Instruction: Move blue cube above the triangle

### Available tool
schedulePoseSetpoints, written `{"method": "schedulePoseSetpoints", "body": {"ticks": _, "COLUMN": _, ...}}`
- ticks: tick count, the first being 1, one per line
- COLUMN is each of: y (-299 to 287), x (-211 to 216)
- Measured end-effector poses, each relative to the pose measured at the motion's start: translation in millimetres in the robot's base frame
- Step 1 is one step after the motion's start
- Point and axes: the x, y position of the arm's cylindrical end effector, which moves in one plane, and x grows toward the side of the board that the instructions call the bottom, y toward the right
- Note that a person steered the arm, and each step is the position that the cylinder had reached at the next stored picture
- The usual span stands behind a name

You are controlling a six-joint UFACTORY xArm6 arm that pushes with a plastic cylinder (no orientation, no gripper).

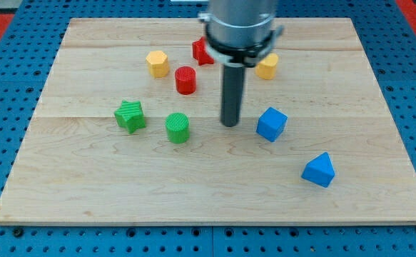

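The blue cube lies right of the board's middle. The blue triangle lies lower and to the right of it, toward the view's bottom right. My tip rests on the board just left of the blue cube, with a small gap between them. The rod rises straight up to the arm's grey body at the view's top.
A green cylinder and a green star lie left of my tip. A red cylinder, a yellow hexagon, a red block and a yellow block lie toward the top. The wooden board sits on blue pegboard.
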Motion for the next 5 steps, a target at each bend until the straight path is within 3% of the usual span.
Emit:
{"method": "schedulePoseSetpoints", "body": {"ticks": 1, "y": 61.9, "x": 10.9}}
{"method": "schedulePoseSetpoints", "body": {"ticks": 5, "y": 99.9, "x": -23.5}}
